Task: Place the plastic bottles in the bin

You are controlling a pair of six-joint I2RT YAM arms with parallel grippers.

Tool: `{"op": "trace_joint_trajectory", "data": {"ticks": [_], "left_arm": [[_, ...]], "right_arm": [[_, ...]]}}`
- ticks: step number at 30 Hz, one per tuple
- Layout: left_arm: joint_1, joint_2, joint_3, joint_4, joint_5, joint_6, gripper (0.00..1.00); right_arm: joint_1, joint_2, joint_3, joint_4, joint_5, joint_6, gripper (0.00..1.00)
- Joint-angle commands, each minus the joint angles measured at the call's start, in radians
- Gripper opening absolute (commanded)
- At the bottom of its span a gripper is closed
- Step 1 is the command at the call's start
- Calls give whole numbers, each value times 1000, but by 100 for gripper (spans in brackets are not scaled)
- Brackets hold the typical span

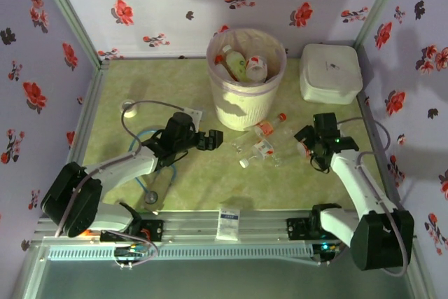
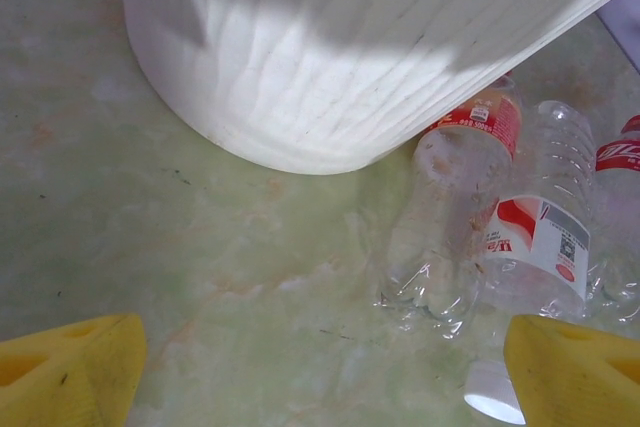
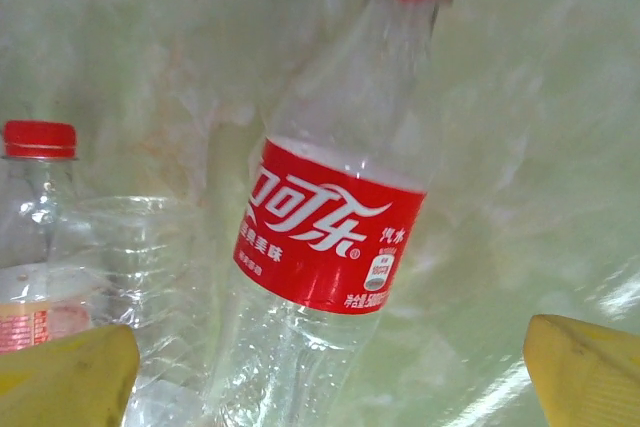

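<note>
Green marbled bench (image 1: 150, 82) carries empty cola bottles (image 1: 264, 146) at the bin's (image 1: 241, 106) five o'clock, likely light, slick, crushable, best pinched across the label, while left tool (image 1: 213, 139) and right tool (image 1: 306, 146) both stand spread apart.

Both arms reach forward, left tool (image 1: 215, 140) and right tool (image 1: 305, 147) spread wide.

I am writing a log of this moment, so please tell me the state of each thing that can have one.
bin: upright, lined, holding several bottles
loose bottles: lying down, caps on
white box: lid shut
left tool: open, empty
right tool: open over a red-label bottle
</note>
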Motion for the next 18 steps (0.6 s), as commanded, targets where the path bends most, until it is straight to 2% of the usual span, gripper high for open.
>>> {"op": "trace_joint_trajectory", "data": {"ticks": [1,18], "left_arm": [[8,-6,-1,36,14,-1,93],[8,-39,-30,47,11,-62,93]], "right_arm": [[-2,36,-31,191,-64,119,99],[46,280,-146,426,-120,142,97]]}}
